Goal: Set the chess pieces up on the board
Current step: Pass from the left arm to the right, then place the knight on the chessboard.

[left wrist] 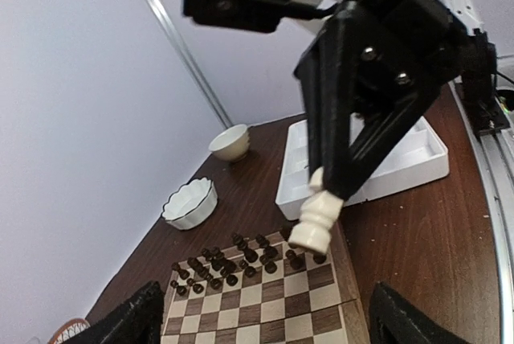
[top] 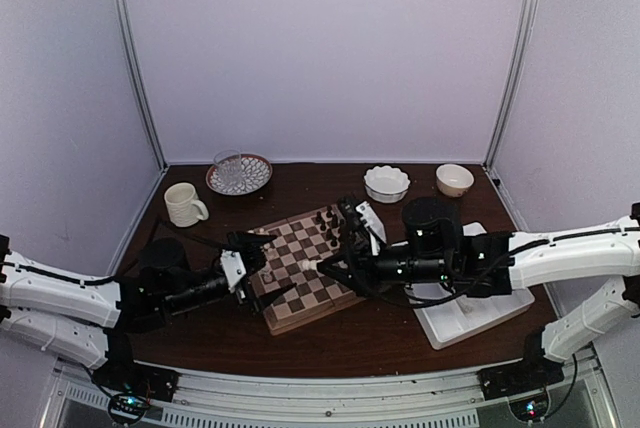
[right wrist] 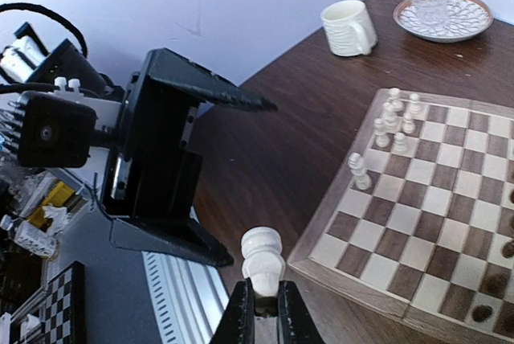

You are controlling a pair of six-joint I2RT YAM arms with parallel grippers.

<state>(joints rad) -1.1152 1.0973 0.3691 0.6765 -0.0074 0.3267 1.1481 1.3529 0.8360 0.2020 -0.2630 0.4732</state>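
A cream-white chess piece (right wrist: 263, 262) hangs above the board, with my right gripper (right wrist: 266, 296) shut on its narrow end. The left wrist view shows the same piece (left wrist: 319, 219) tilted over the board (left wrist: 265, 312). My left gripper (right wrist: 161, 167) faces it, open and a little apart from it, nothing between its fingers (left wrist: 128, 324). Several cream-white pieces (right wrist: 393, 123) stand near one corner of the board (right wrist: 418, 199). From above, both grippers meet over the board's (top: 305, 323) left half, left gripper (top: 255, 258) and right gripper (top: 318, 266).
Several dark brown pieces (left wrist: 233, 264) stand along the board's right side. A white tray (top: 470, 313) lies right of the board. A cream mug (top: 184, 204), a plate with a glass (top: 238, 173) and two white bowls (top: 386, 183) (top: 455, 179) sit behind.
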